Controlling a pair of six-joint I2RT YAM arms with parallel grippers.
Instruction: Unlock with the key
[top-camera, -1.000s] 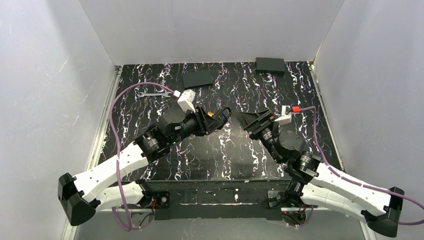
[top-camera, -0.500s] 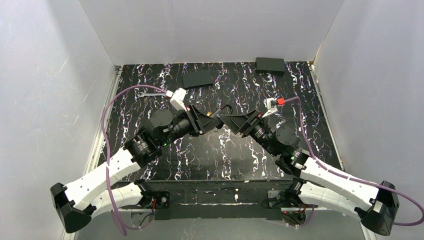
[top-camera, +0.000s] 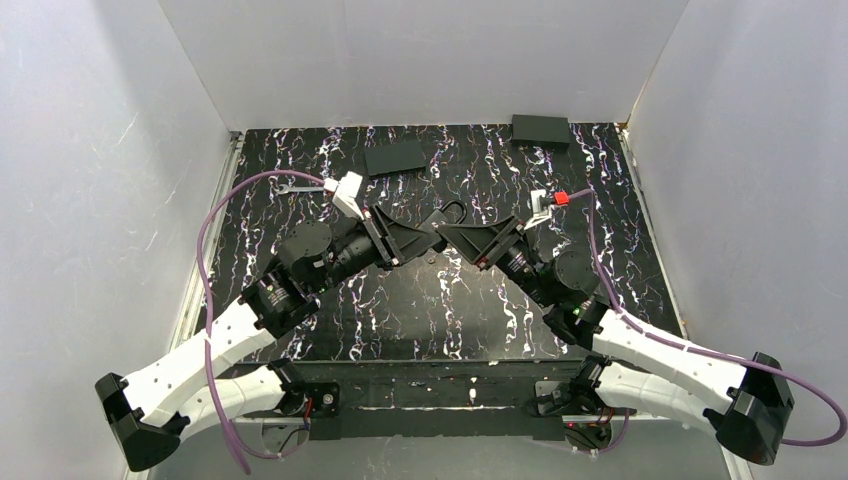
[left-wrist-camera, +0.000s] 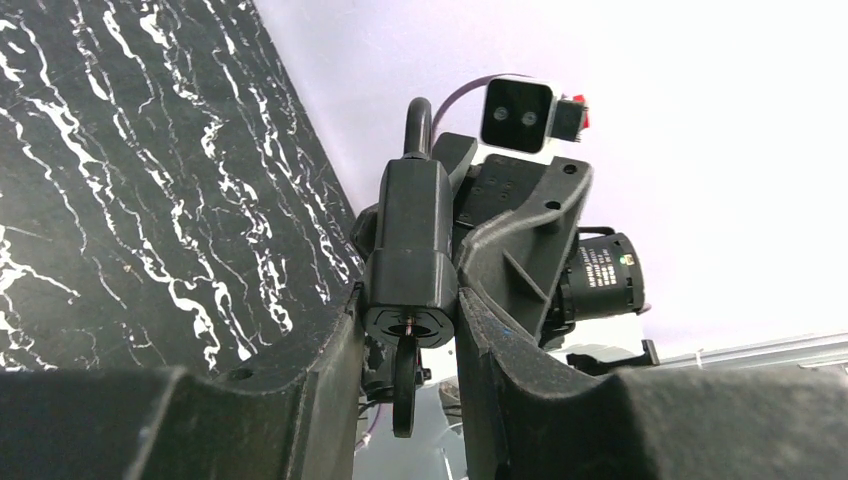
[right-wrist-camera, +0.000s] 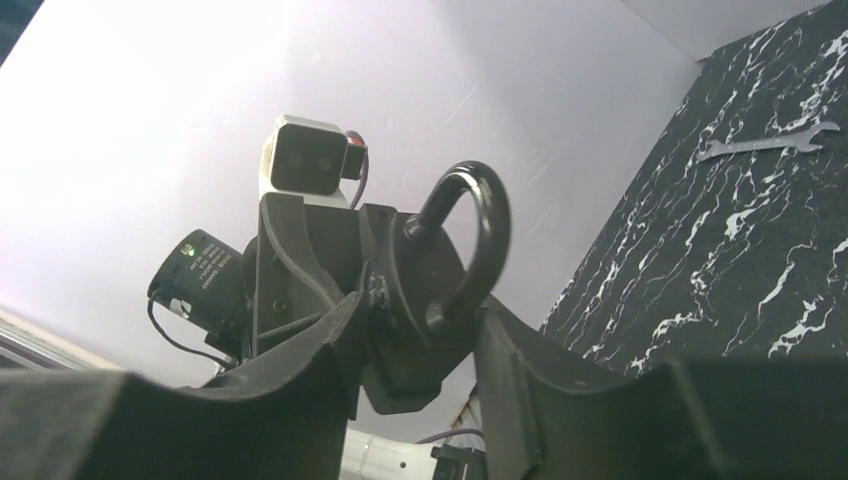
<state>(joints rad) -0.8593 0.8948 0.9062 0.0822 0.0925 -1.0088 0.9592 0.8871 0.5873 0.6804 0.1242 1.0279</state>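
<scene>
Clamping the padlock (left-wrist-camera: 410, 250), left gripper (left-wrist-camera: 410, 300) (key (left-wrist-camera: 404, 385) hanging below); right gripper (right-wrist-camera: 420, 315) flanking

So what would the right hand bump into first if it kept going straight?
The black padlock. It sits between the fingers of the right hand, held from the other side by the left hand. Pushing on, it would likely press the padlock against the left hand.
</scene>
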